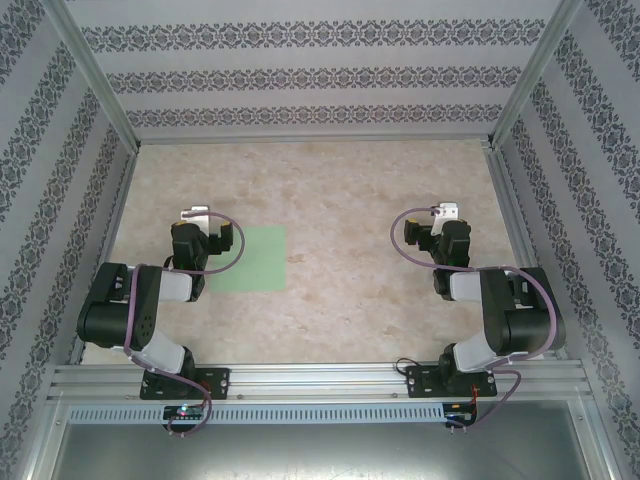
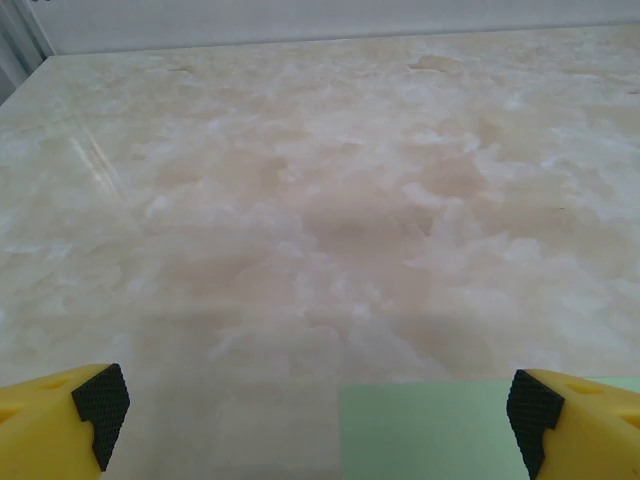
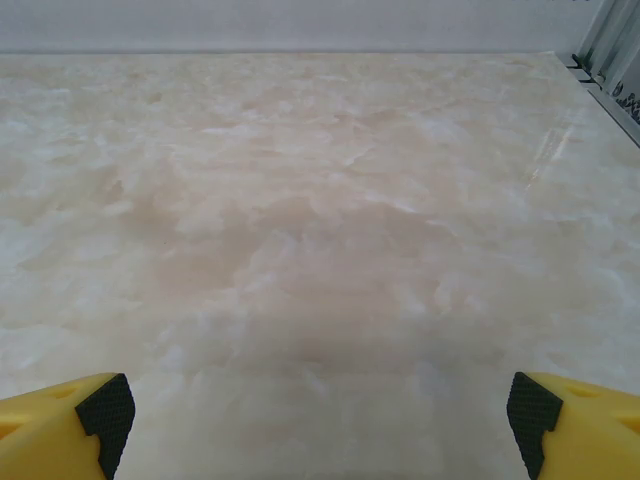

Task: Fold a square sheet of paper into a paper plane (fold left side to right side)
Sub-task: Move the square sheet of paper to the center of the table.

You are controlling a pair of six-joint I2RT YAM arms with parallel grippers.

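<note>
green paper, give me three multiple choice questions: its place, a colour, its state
1. Where does the paper lie on the table?
A) by the left arm
B) by the right arm
C) at the far wall
2. What colour are the gripper fingers?
A) red
B) yellow with black pads
C) blue
3. How is the paper?
A) flat, unfolded
B) crumpled
C) folded into a dart

1 A: the top view shows it beside and partly under the left arm.
2 B: both wrist views show yellow fingers with black tips.
3 A: it lies flat with no crease visible.
</note>
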